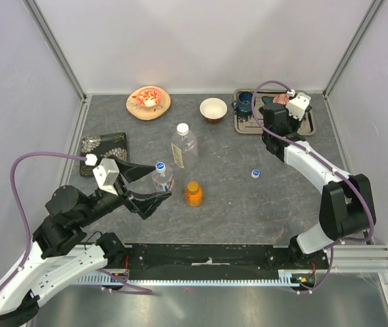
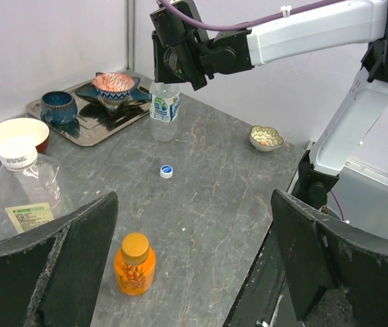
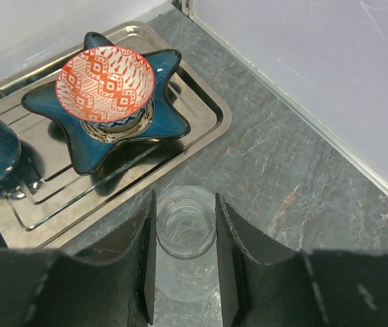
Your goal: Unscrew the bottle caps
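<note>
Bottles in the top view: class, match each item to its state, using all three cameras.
1. orange bottle
2. tall clear bottle
3. short clear bottle in the right gripper
4. loose blue cap

a. white cap on
b. no cap, mouth open
c. orange-yellow cap on
d. lying alone on the table

Pairs: 1-c, 2-a, 3-b, 4-d

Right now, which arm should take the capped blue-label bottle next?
Left. Its open end effector already flanks the capped blue-label bottle. The right end effector is far off by the metal tray, shut on an uncapped bottle, so it looks occupied.
</note>
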